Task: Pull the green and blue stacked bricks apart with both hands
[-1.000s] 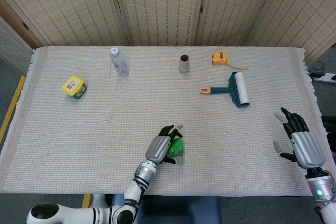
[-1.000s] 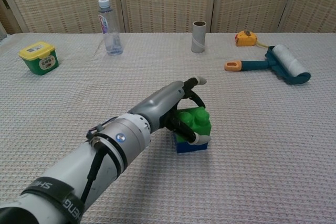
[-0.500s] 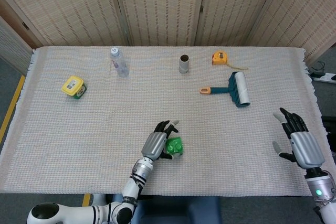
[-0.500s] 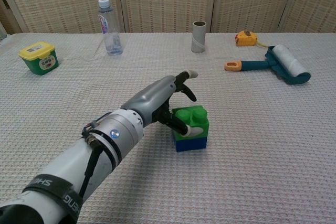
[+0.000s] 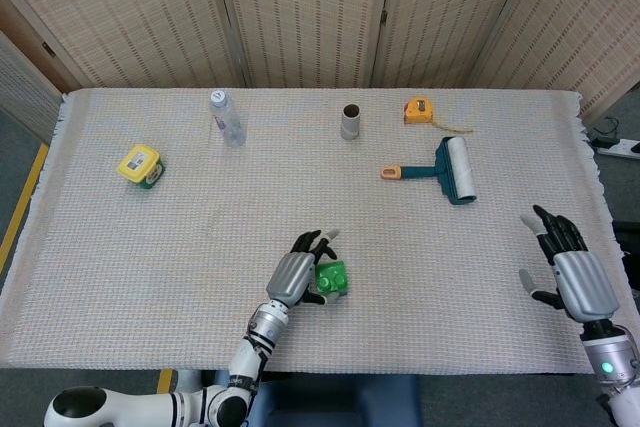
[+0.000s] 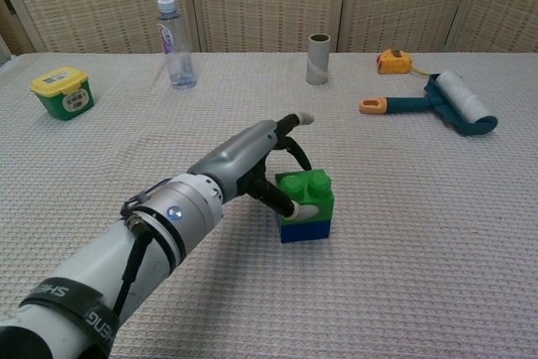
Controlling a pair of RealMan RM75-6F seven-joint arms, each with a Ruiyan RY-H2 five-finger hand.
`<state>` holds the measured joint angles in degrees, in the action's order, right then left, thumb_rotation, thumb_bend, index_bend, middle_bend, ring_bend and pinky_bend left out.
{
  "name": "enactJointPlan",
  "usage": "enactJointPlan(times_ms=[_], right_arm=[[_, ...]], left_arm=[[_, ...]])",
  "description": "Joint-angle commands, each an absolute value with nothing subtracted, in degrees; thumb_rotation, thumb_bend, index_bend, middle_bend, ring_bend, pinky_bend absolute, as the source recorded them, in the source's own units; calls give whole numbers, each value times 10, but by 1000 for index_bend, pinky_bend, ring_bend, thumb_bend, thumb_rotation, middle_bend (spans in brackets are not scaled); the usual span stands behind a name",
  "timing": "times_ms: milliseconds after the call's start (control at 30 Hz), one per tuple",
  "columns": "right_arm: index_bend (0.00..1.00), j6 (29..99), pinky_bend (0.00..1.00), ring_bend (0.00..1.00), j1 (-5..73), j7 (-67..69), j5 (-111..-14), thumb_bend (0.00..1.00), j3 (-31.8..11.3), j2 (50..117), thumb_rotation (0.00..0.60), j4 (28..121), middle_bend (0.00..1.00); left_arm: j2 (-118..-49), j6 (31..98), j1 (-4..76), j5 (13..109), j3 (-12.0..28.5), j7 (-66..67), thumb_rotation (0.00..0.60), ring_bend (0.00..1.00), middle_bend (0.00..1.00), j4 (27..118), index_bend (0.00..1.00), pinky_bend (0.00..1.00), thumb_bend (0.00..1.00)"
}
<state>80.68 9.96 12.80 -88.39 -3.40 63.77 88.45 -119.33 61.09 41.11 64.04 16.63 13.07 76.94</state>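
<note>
Since a second ago, the left robot hand [image 6: 267,157] has closed slightly around the bricks [image 6: 306,206], fingers spread, one fingertip at the green top. Both bricks sit stacked on the tabletop [image 6: 420,233]. Far off, the right robot hand [image 5: 570,267] hovers open. Separation hasn't begun.

- On the black band around my left forearm [image 6: 71,319], white capital letters read "SHEN"; the band curves away and hides the rest.
- The yellow-lidded green tub [image 6: 61,92] has a white label on its lid, print too small to read.
- The clear plastic bottle [image 6: 175,46] has a label too blurred to read.
</note>
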Motion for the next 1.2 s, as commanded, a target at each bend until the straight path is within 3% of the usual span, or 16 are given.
enactJointPlan(times_ms=[33,233,367,467,533,633,933,1067,1200], right_arm=[[0,807,0,0,100,128,-885,458,-34,638,600,885,0],[0,811,0,0,98,128,-886,457,-33,637,600,886,0],[0,809,0,0,99,129,-885,458,-33,637,600,885,0],[0,808,0,0,100,130,-885,458,-33,637,600,885,0],[0,809,0,0,99,129,-886,458,-33,637,600,885,0],[0,810,0,0,99,128,-886,458,-33,638,600,885,0],[0,798,0,0,106,108,-887,458,-31,650,600,884,0],[0,776,0,0,122,104,-894,458,-29,664,600,873,0],[0,734,0,0,159,204,-918,458,-27,666,600,867,0]], left_arm=[[-1192,608,410,637,164,134,600,63,390,769,0,0,241],[-1195,607,411,631,165,139,600,63,391,762,1,0,240],[-1199,618,410,637,164,142,600,90,451,755,45,0,241],[-1205,626,408,640,163,146,600,120,559,748,241,0,241],[-1205,627,406,638,163,149,600,151,619,745,434,0,242],[-1206,632,402,637,162,150,600,196,696,744,562,0,252],[-1187,661,387,662,161,140,600,332,850,775,729,0,457],[-1162,667,376,673,159,123,600,359,872,806,745,0,474],[-1154,671,373,676,165,112,600,370,875,809,747,0,479]])
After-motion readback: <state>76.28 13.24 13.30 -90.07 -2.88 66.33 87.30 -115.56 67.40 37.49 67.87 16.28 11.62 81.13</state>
